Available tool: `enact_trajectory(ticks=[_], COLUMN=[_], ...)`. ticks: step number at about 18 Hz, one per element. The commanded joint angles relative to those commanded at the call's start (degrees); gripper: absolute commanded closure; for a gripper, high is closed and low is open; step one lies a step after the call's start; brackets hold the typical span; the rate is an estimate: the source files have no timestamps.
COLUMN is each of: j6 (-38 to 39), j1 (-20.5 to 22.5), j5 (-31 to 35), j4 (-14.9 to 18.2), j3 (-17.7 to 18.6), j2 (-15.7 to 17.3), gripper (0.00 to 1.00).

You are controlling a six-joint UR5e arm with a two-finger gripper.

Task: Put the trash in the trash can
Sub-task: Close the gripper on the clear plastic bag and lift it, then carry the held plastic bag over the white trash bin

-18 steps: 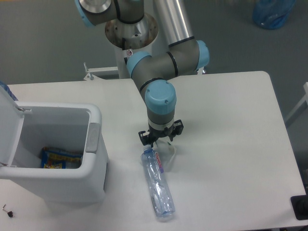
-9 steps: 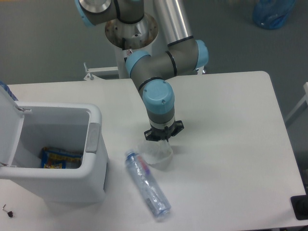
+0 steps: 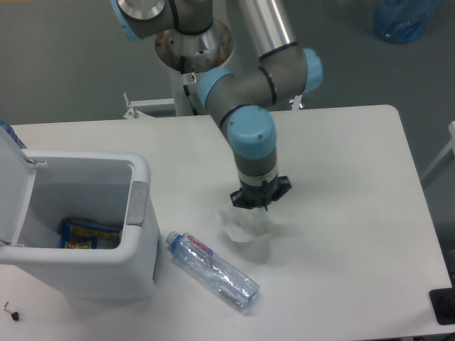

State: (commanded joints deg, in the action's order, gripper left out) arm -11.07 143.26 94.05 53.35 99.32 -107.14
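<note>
The clear crushed bottle (image 3: 213, 271) with a red-and-white label lies flat on the table near the front edge, its cap pointing toward the trash can (image 3: 138, 206). The can is a white bin at the left, with its lid (image 3: 13, 181) swung open. My gripper (image 3: 259, 204) points straight down right of the can. Its fingers look closed on the top of the crumpled translucent wrapper (image 3: 244, 226), which hangs just under it, slightly above the table, with a shadow below. The fingertips are partly hidden by the wrapper.
A blue-and-yellow snack packet (image 3: 88, 233) lies inside the can. The arm's base column (image 3: 193, 50) stands behind the table. A blue bag (image 3: 402, 20) sits on the floor at the far right. A dark object (image 3: 443, 305) is at the table's front right corner.
The gripper turned, closed onto the wrapper and moved right with it. The bottle swung round, its cap end sliding left toward the can.
</note>
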Motion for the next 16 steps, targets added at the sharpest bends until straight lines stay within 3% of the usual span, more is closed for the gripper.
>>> enact_trajectory(ticks=[9,13,16], j6=[1.7,11.2,14.1], j1=[2.5,2.4,1.5], j5=[-18.4,-24.7,-26.4], j4=[0.1,0.1,0.1], j3=[-8.7,-12.6,-13.4], j2=[7.7,10.5,13.7], gripper=[0.96,0.96,0.96])
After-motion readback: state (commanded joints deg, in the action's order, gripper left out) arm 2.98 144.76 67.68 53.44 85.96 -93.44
